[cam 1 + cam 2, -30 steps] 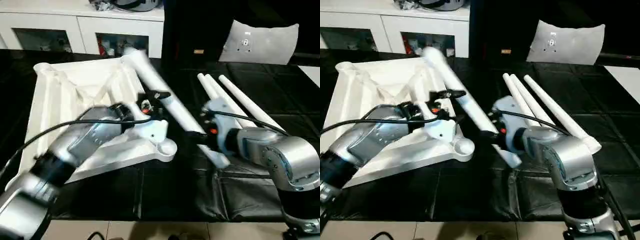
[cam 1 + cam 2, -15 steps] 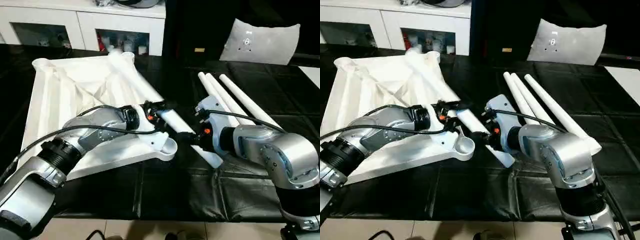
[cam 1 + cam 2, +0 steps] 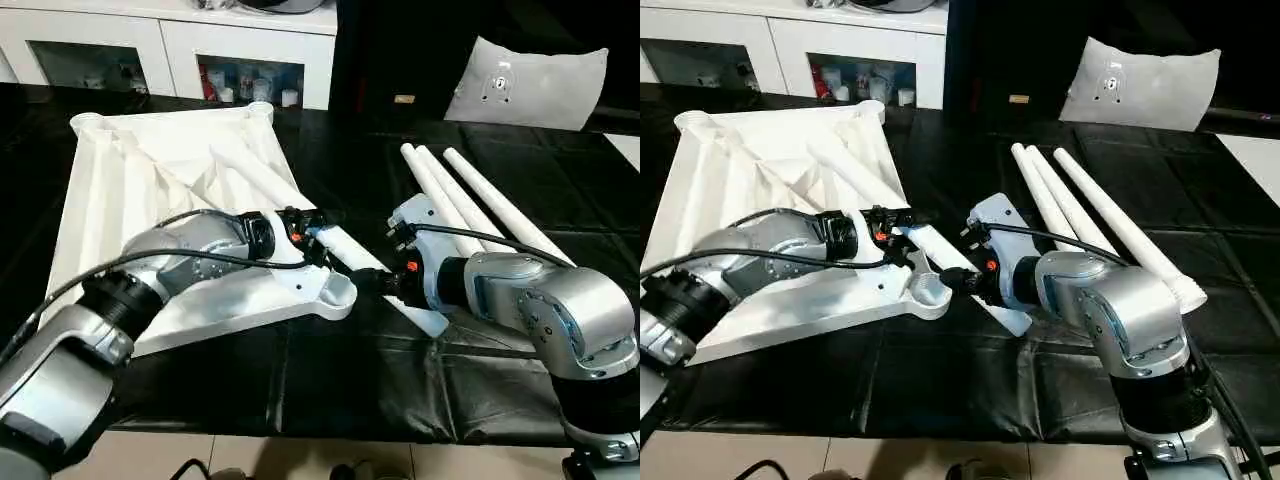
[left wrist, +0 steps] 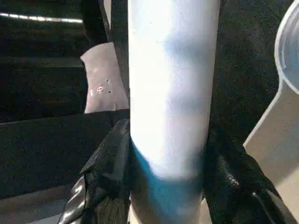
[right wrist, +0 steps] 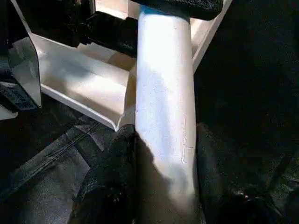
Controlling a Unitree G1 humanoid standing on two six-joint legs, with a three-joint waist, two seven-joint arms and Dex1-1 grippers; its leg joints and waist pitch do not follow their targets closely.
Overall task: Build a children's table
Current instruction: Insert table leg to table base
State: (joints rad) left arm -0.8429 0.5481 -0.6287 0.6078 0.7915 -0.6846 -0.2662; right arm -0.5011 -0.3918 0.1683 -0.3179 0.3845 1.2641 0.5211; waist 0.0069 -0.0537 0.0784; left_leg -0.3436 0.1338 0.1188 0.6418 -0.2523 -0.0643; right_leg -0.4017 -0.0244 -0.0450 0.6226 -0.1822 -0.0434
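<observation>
Nearest, the right gripper (image 3: pixel 958 282) clamps the thin end of a leg (image 3: pixel 940 250) lying low across the upturned table top (image 3: pixel 750 190); the left gripper (image 3: pixel 902 234) closes around it higher up. Three spare legs (image 3: pixel 1080 215) lie beyond on the black counter (image 3: pixel 940 380). Uneven grips could twist the leg past the corner socket (image 3: pixel 928 290).
</observation>
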